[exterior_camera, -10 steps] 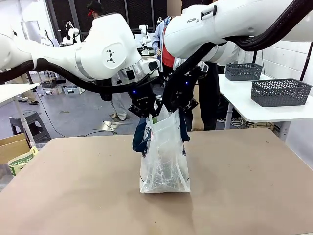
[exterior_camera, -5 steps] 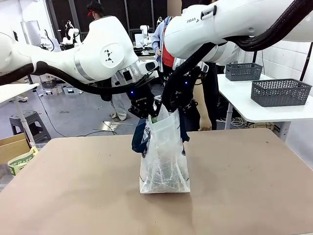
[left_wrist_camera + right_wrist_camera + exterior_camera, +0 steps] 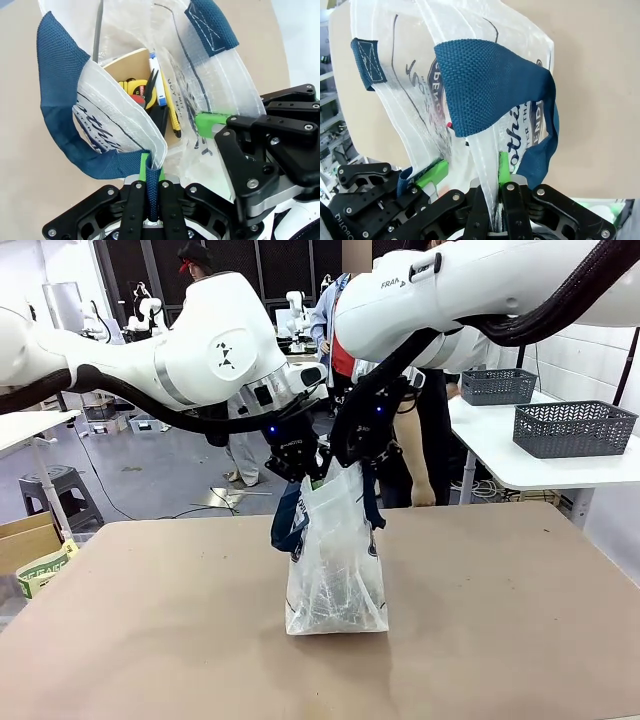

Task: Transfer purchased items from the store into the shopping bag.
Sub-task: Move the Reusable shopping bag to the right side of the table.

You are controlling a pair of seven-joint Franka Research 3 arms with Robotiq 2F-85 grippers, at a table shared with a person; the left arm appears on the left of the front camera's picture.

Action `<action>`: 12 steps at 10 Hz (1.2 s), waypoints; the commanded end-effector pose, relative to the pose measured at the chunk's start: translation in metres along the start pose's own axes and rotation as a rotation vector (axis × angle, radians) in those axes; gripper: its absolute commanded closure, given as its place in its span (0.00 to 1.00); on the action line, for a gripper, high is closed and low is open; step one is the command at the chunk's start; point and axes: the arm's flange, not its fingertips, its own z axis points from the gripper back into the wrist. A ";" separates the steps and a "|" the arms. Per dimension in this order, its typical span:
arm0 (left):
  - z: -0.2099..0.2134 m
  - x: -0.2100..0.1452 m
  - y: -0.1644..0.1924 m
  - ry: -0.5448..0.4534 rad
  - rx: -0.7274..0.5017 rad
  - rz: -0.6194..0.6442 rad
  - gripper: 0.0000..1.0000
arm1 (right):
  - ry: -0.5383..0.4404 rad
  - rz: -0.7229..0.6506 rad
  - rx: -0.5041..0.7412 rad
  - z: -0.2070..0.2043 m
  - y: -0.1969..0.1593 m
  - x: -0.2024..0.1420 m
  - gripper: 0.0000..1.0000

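Bright, even indoor light from overhead. Front view sharp, no motion blur. Bag throws only a faint, soft shadow on the table. White right arm close to blown out. Wrist views wide-angle, edges bowed. Pale glare streaks on the bag plastic there; strap weave crisp. Far room dimmer.

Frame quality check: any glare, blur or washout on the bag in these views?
Front view: sharp, even light, no hard shadows on the table; shopping bag plastic slightly bright. Left wrist view: tools inside the bag in focus, no glare. Right wrist view: bag's top plastic washes toward white, lettering still legible.
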 end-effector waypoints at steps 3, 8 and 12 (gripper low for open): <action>-0.001 0.002 0.001 -0.024 -0.007 -0.045 1.00 | -0.017 -0.024 0.047 -0.002 0.007 0.004 1.00; 0.006 0.000 -0.007 -0.047 -0.056 -0.097 0.61 | -0.026 -0.029 0.039 -0.004 0.006 0.005 1.00; 0.014 -0.002 -0.007 -0.061 -0.132 -0.100 0.00 | -0.026 -0.029 0.048 -0.005 0.003 0.009 1.00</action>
